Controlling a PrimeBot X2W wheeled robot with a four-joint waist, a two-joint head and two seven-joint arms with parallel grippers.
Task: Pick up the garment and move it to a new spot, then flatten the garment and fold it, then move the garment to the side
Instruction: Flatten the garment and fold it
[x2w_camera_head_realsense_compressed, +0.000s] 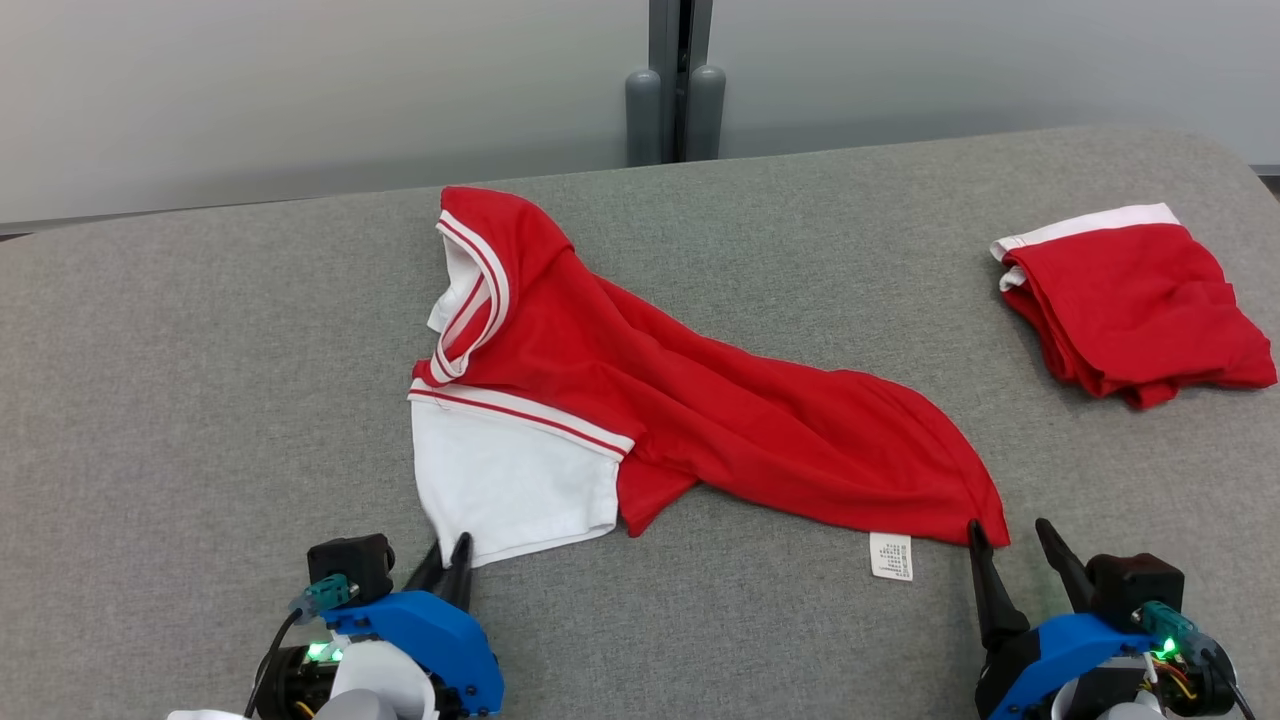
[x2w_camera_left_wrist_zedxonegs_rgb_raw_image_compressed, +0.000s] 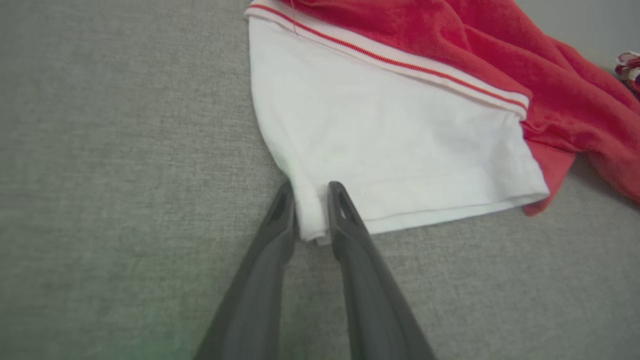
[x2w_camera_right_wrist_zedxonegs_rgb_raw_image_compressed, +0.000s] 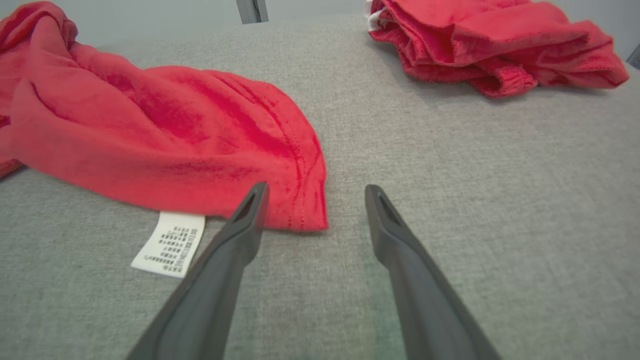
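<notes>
Red-and-white jersey lies crumpled on the grey table, trailing from 11 o'clock towards 4 o'clock. Left end effector, at 7 o'clock, is closing on the near corner of the white sleeve. Right end effector, at 5 o'clock, stands spread wide around the red hem corner, beside the care label. A folded red garment sits at 2 o'clock.

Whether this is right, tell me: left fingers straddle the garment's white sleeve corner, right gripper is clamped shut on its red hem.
Not quite. The right gripper is open, jaws wide at the red hem of the garment, as the right wrist view shows. The rest stands.
</notes>
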